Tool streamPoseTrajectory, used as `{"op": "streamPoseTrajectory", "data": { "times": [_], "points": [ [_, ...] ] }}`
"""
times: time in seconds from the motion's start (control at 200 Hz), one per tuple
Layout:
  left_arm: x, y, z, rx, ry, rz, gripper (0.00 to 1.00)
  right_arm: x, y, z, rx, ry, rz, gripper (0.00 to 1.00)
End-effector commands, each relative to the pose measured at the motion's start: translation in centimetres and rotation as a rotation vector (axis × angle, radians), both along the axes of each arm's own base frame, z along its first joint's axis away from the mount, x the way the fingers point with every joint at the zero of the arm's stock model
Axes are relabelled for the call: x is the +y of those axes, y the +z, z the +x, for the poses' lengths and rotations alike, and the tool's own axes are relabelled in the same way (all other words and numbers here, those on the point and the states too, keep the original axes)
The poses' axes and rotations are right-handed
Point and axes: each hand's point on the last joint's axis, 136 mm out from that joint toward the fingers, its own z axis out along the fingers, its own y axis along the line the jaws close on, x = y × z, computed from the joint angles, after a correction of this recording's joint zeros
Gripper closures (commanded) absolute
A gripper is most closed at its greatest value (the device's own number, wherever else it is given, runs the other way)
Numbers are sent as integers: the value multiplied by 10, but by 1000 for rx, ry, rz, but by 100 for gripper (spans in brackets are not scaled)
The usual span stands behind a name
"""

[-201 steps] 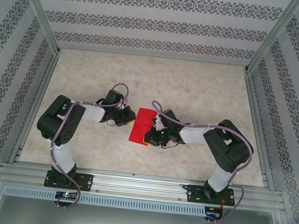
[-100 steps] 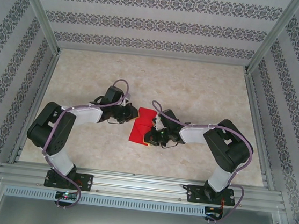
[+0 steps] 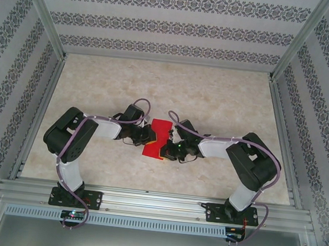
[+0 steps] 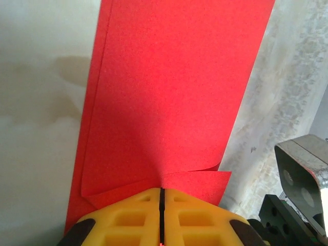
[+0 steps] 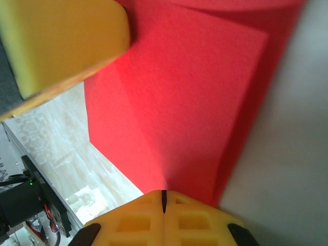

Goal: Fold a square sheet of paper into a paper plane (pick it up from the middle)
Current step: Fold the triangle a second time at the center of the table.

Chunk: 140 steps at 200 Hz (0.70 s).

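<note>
Since a second ago, my left end effector (image 3: 146,134) has swung in to the left edge of the folded red paper (image 3: 155,138). From above, its long axis runs near-to-far between both arms, with bare worktop (image 3: 226,100) all around. Left wrist: it is pressed together, pressing down on the paper's left side. Right wrist: my right end effector (image 5: 164,197) pinches the opposite edge.

I work in a robotics test cell, a lab rig rather than a lived-in room. Bare aluminium frame posts (image 3: 43,11) box me in, and patterned wallpaper panels (image 3: 175,26) are hung as walls on three sides. My surface (image 3: 215,93) is a marble-look sheet. At its near edge, my left arm (image 3: 73,142) and right arm (image 3: 249,165) are bolted to a slotted aluminium rail (image 3: 155,204).
</note>
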Motion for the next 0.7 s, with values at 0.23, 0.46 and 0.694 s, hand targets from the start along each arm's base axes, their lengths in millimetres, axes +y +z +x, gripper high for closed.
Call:
{"op": "streamPoseTrajectory", "data": {
  "times": [0.23,0.46,0.694],
  "points": [
    [15,-26,-11,61,23,98,92,17,27,23,-31,1,0,94],
    [15,-26,-11,61,24,99,92,7,-18,18,59,-25,-99,94],
    [19,-33,-12,77,37,121,92,-6,-23,8,72,-21,-117,92]
  ]
}}
